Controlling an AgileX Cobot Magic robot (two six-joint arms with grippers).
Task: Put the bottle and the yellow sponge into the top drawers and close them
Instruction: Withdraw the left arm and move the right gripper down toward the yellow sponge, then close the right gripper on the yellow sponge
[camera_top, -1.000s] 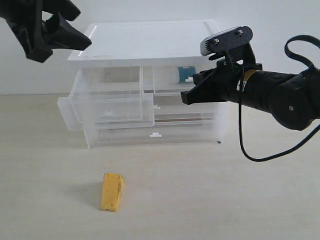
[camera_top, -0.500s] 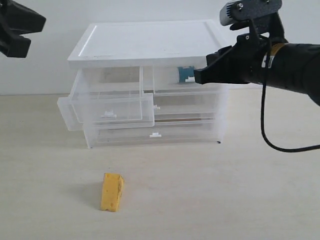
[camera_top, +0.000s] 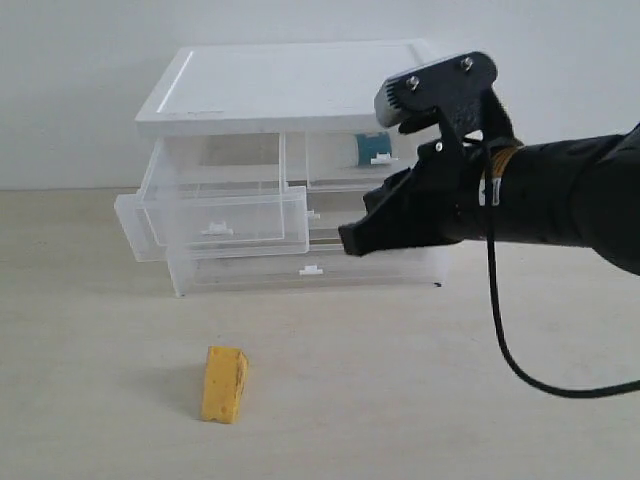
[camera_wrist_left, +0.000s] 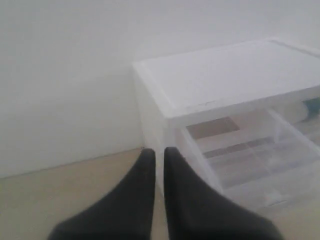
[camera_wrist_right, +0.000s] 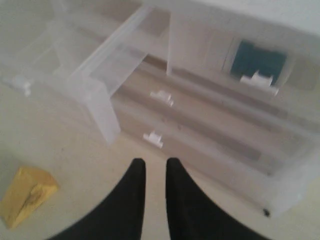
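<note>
The exterior view faces the cabinet (camera_top: 290, 90) front-on, low over the worktop (camera_top: 450, 400), fairly near. The left wrist view looks past the left tool (camera_wrist_left: 159, 152) at the cabinet's top from off its side. The right wrist view looks down, close, on its front; all 3 share it.

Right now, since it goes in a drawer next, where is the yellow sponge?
The yellow sponge lies on the table, lower left in the exterior view, in front of the pulled-out top left drawer and apart from the cabinet.
</note>
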